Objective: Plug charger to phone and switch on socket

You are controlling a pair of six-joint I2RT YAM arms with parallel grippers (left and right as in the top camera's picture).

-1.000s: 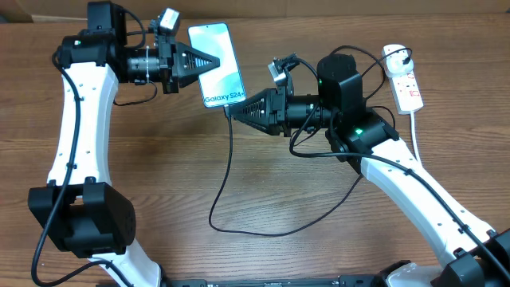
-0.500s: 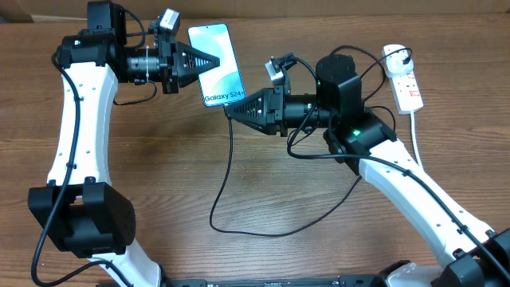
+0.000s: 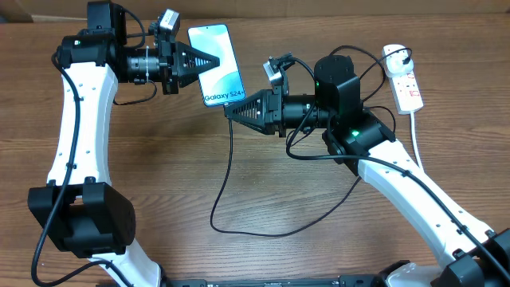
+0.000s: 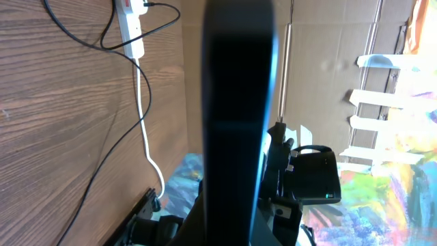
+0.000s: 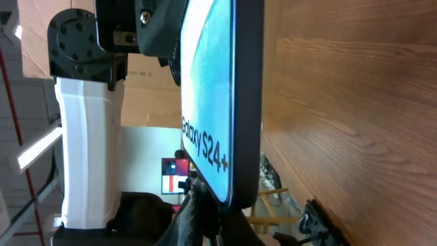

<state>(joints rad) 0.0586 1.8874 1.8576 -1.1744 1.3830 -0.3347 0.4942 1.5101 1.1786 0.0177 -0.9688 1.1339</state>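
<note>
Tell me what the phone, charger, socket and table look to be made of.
The phone: smooth, glossy front, likely glass; dark rim, metal or plastic, unclear.
The charger: black rubbery-looking sheath, lying in loose curves.
The socket: smooth white moulded plastic, probably.
The table: brown wood or wood-look laminate, grain lines show.

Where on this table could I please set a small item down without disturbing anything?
The bare wooden table between the left arm's white link and the thin black charger cable is free, as is the wood right of the white power strip. It is crowded around the raised blue-screened smartphone, where the left hand and right hand meet.
</note>
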